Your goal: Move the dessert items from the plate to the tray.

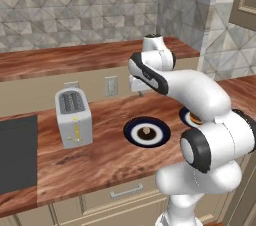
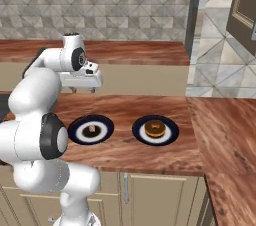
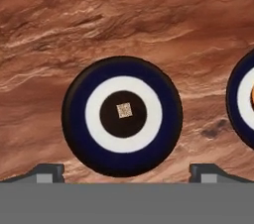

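Note:
Two dark blue and white plates lie side by side on the wooden counter. The left plate (image 1: 129,132) (image 2: 74,131) (image 3: 74,116) carries a small tan dessert piece (image 1: 146,131) (image 2: 91,130) (image 3: 124,110) at its centre. On the right plate (image 2: 137,131) (image 3: 243,100) rests a golden-brown doughnut (image 2: 155,129) (image 1: 195,119), which the arm partly hides in the left base view. My gripper (image 1: 138,92) (image 2: 82,90) (image 3: 127,172) hangs open high above the left plate, pointing straight down, with nothing between its fingers. The tray is out of view.
A silver toaster (image 1: 73,117) stands on the counter left of the plates. A black inset panel (image 1: 17,152) lies at the far left. Behind runs a raised wooden ledge (image 1: 75,60) with a wall outlet (image 1: 111,86) below it. The counter turns a corner at the right (image 2: 225,135).

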You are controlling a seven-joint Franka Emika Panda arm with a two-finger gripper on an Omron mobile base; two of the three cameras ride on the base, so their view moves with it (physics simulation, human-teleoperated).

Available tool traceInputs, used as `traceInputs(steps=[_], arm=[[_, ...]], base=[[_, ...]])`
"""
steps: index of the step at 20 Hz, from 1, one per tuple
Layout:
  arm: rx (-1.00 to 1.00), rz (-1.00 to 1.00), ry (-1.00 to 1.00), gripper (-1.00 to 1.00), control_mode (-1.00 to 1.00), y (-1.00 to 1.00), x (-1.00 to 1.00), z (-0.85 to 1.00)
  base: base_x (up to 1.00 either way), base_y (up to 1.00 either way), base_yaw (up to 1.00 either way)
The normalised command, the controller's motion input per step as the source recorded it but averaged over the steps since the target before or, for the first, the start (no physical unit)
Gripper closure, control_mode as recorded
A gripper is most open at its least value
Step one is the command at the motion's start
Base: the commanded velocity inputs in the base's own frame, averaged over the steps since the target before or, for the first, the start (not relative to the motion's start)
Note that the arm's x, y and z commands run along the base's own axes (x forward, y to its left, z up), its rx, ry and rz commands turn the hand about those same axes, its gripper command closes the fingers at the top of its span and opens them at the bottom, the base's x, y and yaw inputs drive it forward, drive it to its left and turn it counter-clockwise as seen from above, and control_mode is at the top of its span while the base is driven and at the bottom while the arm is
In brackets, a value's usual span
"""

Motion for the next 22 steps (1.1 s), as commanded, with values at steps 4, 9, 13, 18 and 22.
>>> traceInputs(steps=[4, 9, 13, 18, 22], arm=[[0.00, 0.00, -0.02, -1.00, -1.00, 0.10, 0.38, -0.67], [0.00, 0.00, -0.01, -1.00, -1.00, 0.00, 0.01, -0.65], [0.00, 0.00, 0.00, -1.00, -1.00, 0.00, 0.00, -0.50], [0.00, 0.00, 0.00, -1.00, -1.00, 0.00, 0.00, -0.59], [0.00, 0.00, 0.01, -1.00, -1.00, 0.00, 0.00, -0.66]], base=[[0.00, 0.00, 0.00], [0.00, 0.00, 0.00], [0.00, 0.00, 0.00], [0.00, 0.00, 0.00], [0.00, 0.00, 0.00]])
